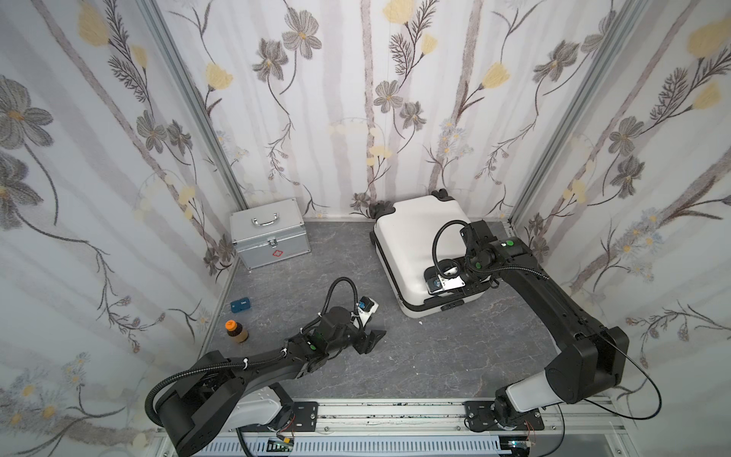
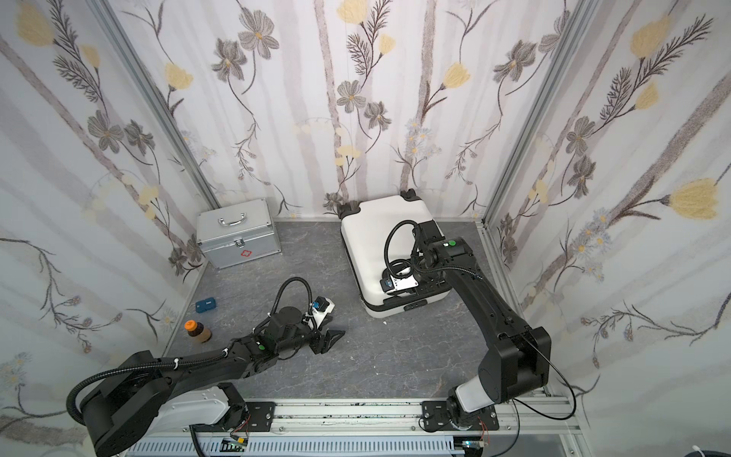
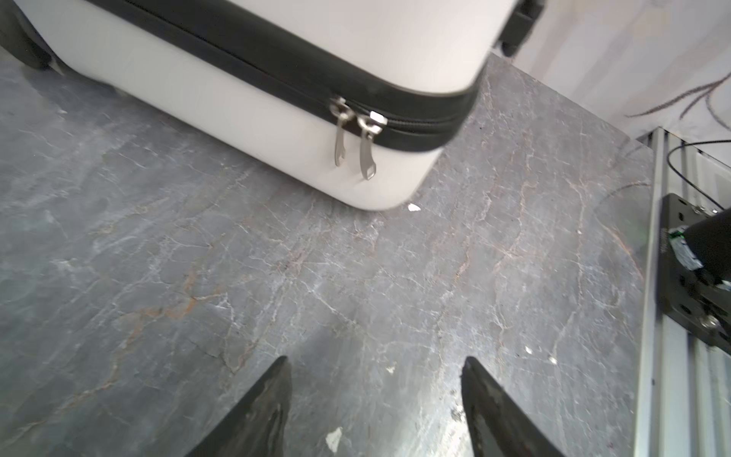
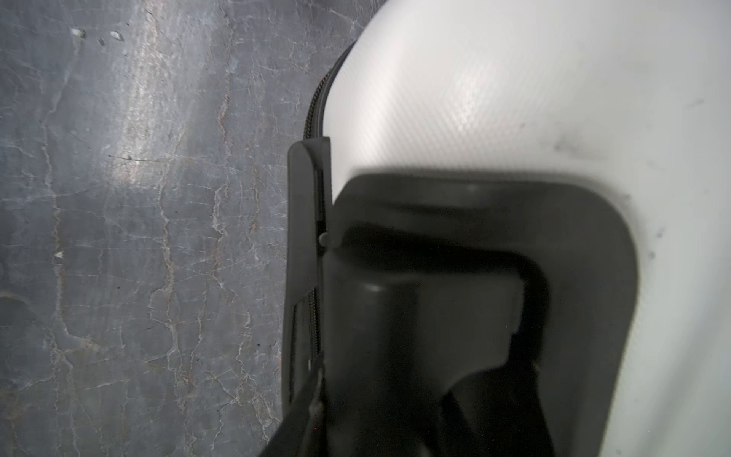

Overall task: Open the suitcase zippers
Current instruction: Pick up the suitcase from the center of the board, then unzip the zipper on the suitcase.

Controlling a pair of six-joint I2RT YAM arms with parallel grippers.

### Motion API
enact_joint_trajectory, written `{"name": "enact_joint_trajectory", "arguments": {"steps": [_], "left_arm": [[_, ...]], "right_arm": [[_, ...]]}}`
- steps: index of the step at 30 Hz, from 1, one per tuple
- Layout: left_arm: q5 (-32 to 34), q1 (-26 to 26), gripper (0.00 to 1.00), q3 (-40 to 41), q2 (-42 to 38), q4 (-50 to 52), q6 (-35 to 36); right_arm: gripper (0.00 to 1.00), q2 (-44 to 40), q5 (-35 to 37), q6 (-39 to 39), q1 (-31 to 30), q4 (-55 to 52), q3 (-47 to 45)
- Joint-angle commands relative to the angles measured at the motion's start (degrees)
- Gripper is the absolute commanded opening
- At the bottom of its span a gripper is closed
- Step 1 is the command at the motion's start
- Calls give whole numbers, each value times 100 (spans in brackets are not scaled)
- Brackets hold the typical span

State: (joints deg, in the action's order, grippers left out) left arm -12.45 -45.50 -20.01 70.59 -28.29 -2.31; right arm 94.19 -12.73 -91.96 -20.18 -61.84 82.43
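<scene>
The white suitcase (image 1: pixel 419 245) lies flat at the back right in both top views, wheels toward the wall. In the left wrist view its black zipper band (image 3: pixel 277 67) runs round the seam, and two silver pulls (image 3: pixel 354 138) hang side by side near a corner. My left gripper (image 1: pixel 375 341) hovers low over the table in front of that corner, open and empty, with its fingertips (image 3: pixel 279 376) well short of the pulls. My right gripper (image 4: pixel 411 368) is down in the black handle recess (image 4: pixel 573 245) on the suitcase's near end, shut on the black handle.
A silver aluminium case (image 1: pixel 269 233) with a red cross stands at the back left. A small blue box (image 1: pixel 241 305) and a brown bottle with an orange cap (image 1: pixel 236 331) sit by the left wall. A metal rail (image 1: pixel 395 411) borders the grey marbled table in front.
</scene>
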Motion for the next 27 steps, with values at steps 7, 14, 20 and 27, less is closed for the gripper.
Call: {"name": "enact_joint_trajectory", "arguments": {"steps": [7, 14, 20, 27], "left_arm": [[-1002, 4, 50, -185, 806, -1687, 454], [-1343, -142, 48, 85, 368, -1864, 665], [-704, -346, 46, 306, -490, -1217, 819], [-276, -349, 40, 293, -184, -1515, 671]], "right_arm": [[0, -593, -1451, -63, -47, 322, 108], [0, -595, -1549, 183, -74, 481, 108], [0, -551, -1555, 328, -157, 647, 150], [0, -560, -1548, 383, -214, 664, 159]]}}
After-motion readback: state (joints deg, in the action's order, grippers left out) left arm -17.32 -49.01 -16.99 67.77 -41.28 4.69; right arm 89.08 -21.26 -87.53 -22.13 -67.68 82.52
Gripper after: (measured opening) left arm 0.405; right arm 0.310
